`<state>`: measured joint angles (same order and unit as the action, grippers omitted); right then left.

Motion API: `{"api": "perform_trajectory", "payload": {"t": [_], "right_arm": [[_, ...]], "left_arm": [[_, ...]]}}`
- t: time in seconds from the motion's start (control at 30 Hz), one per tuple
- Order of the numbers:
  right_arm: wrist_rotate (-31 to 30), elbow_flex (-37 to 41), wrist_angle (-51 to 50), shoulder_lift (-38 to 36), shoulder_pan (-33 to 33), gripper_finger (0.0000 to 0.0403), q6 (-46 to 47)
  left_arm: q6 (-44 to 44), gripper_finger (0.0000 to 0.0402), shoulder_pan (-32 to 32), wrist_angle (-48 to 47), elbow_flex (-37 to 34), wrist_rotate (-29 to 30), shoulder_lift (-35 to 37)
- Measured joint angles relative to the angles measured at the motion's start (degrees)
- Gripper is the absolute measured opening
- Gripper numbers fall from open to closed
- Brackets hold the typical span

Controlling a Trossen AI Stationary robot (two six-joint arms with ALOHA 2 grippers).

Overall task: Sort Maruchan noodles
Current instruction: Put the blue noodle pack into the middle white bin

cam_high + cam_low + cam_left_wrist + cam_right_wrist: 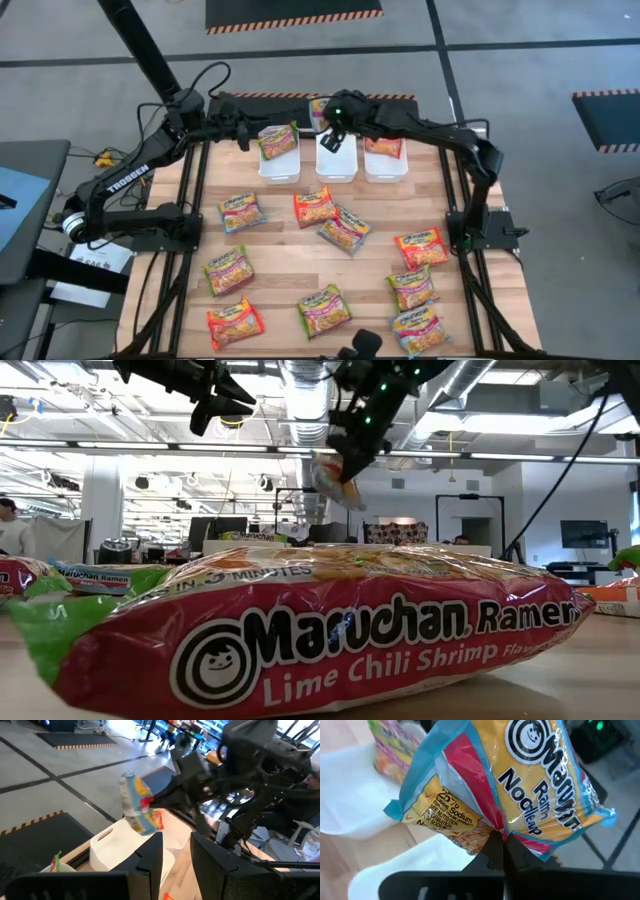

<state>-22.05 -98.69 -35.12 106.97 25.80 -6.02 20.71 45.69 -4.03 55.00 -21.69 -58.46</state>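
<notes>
Nine Maruchan packets (316, 206) lie on the table; three white bins (337, 162) sit in a row, the middle one beneath the right gripper (330, 125), clamped on a blue-edged "Maruchan Ramen Noodle Soup" packet (520, 795). Left gripper (243, 133): fingers apart, empty.

There are twelve Maruchan noodle packets in all. One, the blue-edged packet (520, 785), is pinched in the right gripper (501, 842). One green-edged packet (277, 141) lies in the near bin (278, 172), just beside the left gripper (245, 135). One orange-edged packet (383, 147) lies in the far bin (384, 172), on the other side of the right gripper. Nine packets lie on the table (290, 262), all well apart from both grippers. By edge colour, as far as I can tell, there are four green, four orange or red and four blue. The white bins are three, counting the middle bin (336, 166) under the right gripper. There are two arms.
</notes>
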Motion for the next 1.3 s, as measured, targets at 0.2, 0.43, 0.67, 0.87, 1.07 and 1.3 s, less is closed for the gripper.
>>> {"api": "perform_trajectory", "payload": {"t": [0.2,0.43,0.67,0.87,1.07,1.3], "right_arm": [[-1.84,-0.36,-2.04,4.54,-0.04,0.0002,6.25],[-3.54,-0.36,-4.35,8.91,0.36,0.0003,9.14],[-5.06,-0.49,-4.58,11.88,1.26,0.0003,10.65],[-4.91,-0.43,-5.0,13.47,2.23,0.0005,10.73],[-5.0,-0.36,-4.71,13.36,2.47,0.0028,10.64],[-4.76,-0.36,-4.65,13.36,2.86,0.0075,10.64]], "left_arm": [[-0.34,0.0084,0.0,-0.09,0.0,0.04,0.0],[-0.52,0.0084,0.0,-0.07,0.0,0.04,0.0],[-0.55,0.0084,0.0,-0.09,0.0,-0.09,0.0],[-0.95,0.0084,-0.02,-0.14,0.0,-0.42,0.0],[-1.49,0.0084,-0.02,-0.53,0.0,-0.42,0.0],[-1.98,0.0084,-0.02,-0.59,0.0,-0.42,0.0]]}}
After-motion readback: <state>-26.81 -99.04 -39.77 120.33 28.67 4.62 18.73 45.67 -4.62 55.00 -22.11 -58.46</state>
